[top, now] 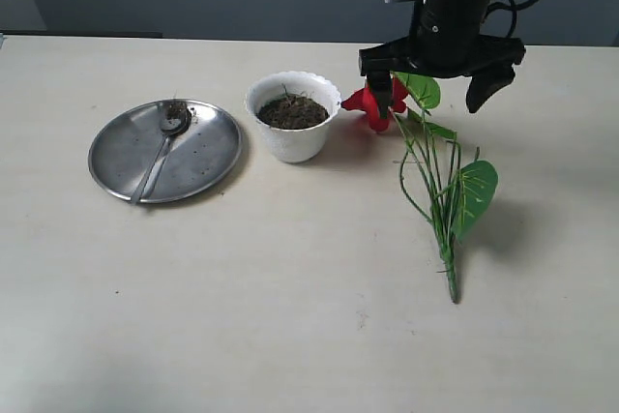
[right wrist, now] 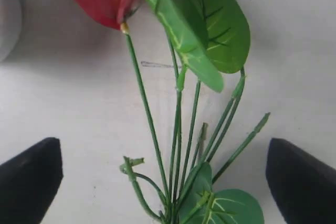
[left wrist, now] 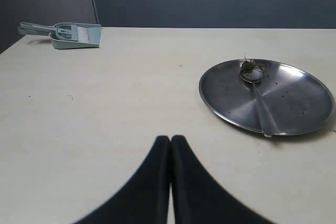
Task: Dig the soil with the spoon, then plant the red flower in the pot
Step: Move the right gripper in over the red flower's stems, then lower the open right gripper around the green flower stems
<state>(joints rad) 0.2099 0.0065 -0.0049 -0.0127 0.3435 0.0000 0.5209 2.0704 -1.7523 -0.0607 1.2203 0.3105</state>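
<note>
Half done, we judge: spoon (top: 164, 147) parked left of pot (top: 293, 115); red flower (top: 372, 103) unplanted right of pot; right gripper (top: 440, 79) spread wide above; left gripper (left wrist: 170, 145) pressed together.

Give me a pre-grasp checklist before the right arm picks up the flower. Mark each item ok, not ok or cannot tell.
1. Right tool open: ok, its jaws stand wide apart in the right wrist view.
2. Stems between its jaws: ok, the flower stems run down the middle of the gap.
3. Flower free on the table: ok, it lies flat beside the pot, nothing on it.
4. Soil dug: ok, the spoon lies on the plate with a clump of earth in its bowl.
5. Hole deep enough for the stems: cannot tell.
6. Left tool out of the way: ok, shut and off to the side near the plate.
</note>
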